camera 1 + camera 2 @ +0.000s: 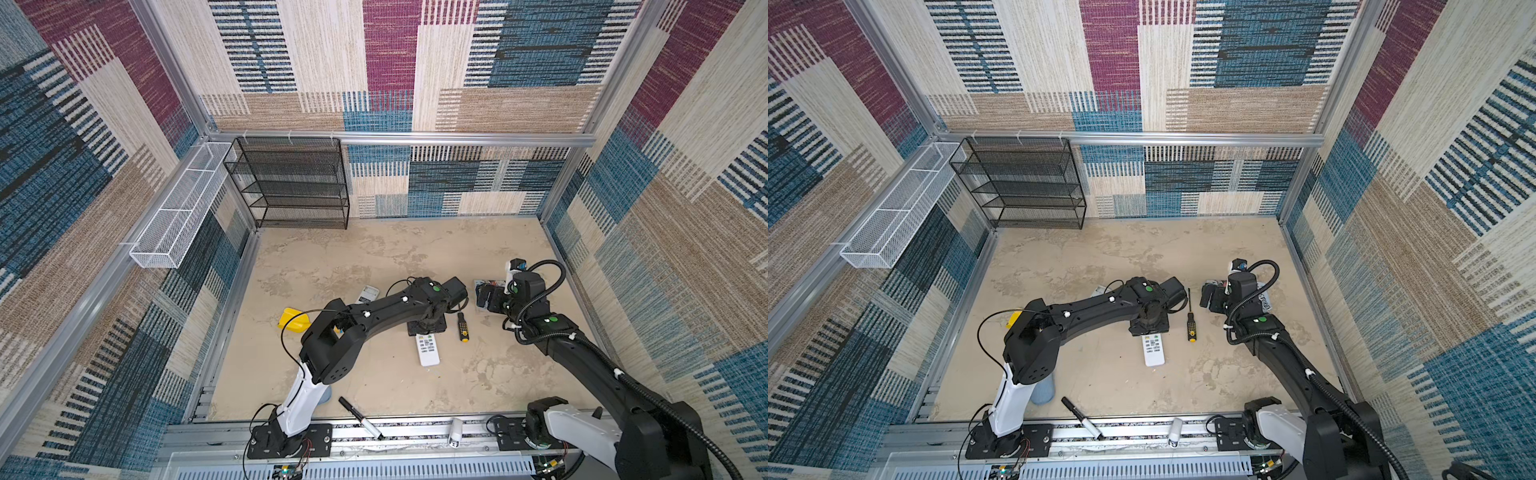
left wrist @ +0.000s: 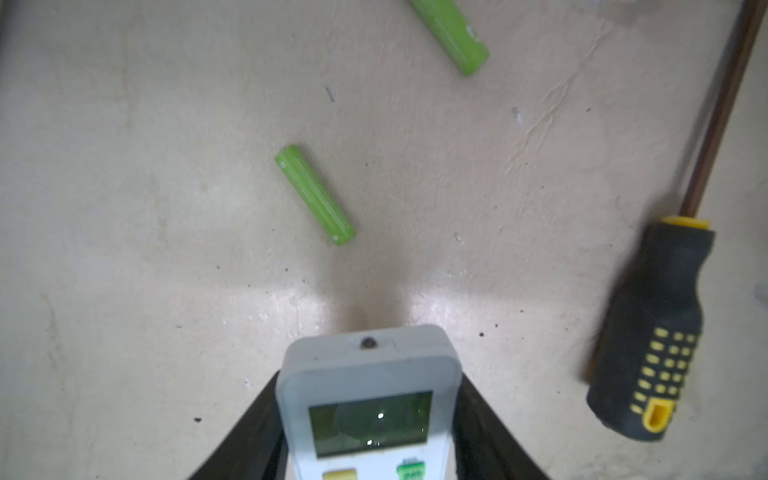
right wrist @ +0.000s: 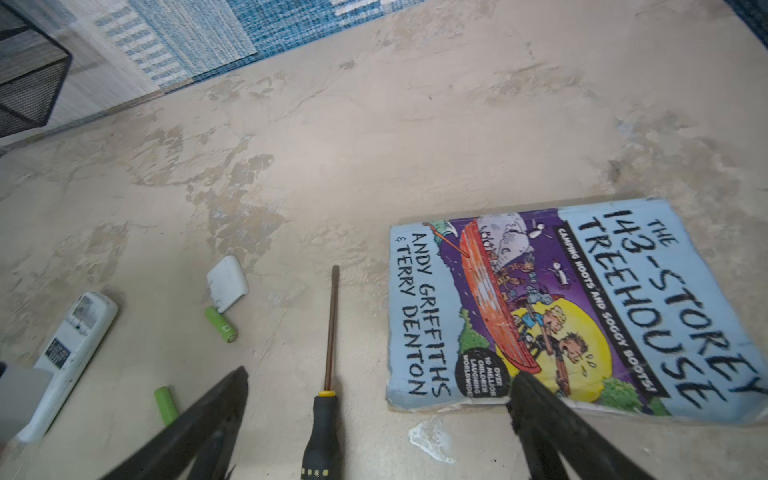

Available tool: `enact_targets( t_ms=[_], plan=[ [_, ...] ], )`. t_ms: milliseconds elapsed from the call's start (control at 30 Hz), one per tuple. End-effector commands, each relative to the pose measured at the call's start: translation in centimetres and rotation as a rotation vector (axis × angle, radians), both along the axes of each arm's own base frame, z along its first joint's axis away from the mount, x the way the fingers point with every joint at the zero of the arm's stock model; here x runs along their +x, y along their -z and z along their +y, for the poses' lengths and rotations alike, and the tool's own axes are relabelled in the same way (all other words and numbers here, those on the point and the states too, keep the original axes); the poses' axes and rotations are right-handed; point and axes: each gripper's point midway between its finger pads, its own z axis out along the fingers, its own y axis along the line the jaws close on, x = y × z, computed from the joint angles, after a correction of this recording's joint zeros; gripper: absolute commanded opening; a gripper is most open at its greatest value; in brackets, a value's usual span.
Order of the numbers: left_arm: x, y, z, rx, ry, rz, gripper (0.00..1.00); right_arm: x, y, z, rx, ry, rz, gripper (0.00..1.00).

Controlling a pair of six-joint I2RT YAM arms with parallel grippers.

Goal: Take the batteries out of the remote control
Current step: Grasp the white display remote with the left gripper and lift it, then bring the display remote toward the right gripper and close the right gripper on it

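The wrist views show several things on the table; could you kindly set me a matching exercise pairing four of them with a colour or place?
Things:
1. book
2. screwdriver
3. remote with display
4. battery cover

Descriptions:
A. between the fingers of the left gripper
B. white, beside a green battery
C. black and yellow handle
D. light blue, front cover up

Pairs: 1-D, 2-C, 3-A, 4-B.

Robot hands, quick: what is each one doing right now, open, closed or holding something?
Left hand: closed on the sides of the white remote.
Right hand: open, holding nothing.
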Motion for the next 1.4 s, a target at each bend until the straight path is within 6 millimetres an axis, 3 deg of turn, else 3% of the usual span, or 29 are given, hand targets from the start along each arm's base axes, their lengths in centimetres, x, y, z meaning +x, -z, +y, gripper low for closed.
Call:
enact_targets(
  t_ms=[0,200,333,567,767,1000,1367],
  plan=[
    [1.1,-0.7,1.3,0.058,0.084,-0.065,0.45,0.1,-2.5,3.0,0.080,-0.168,-0.117,1.00],
    [2.5,-1.5,3.3,-0.032,0.084,-0.105,0.44,-1.3,-5.0,5.0,0.133,-0.303,-0.204,0.99],
    [3.8,-1.6,4.4,-0.145,0.064,-0.110,0.43,-2.0,-5.5,7.4,0.207,-0.443,-0.196,0.90],
    [5.9,-3.3,5.0,-0.248,0.080,-0.147,0.43,-3.8,-4.9,11.5,0.326,-0.641,-0.162,0.80],
    [7.7,-5.9,5.2,-0.328,0.087,-0.192,0.43,-5.5,-2.3,15.7,0.362,-0.763,-0.056,0.70],
    [8.4,-8.5,5.2,-0.423,0.097,-0.242,0.44,-5.8,-1.7,18.7,0.433,-0.843,-0.016,0.64],
    [7.8,-9.9,4.5,-0.513,0.099,-0.254,0.43,-4.0,-1.6,21.1,0.481,-0.866,0.000,0.52]
  ],
)
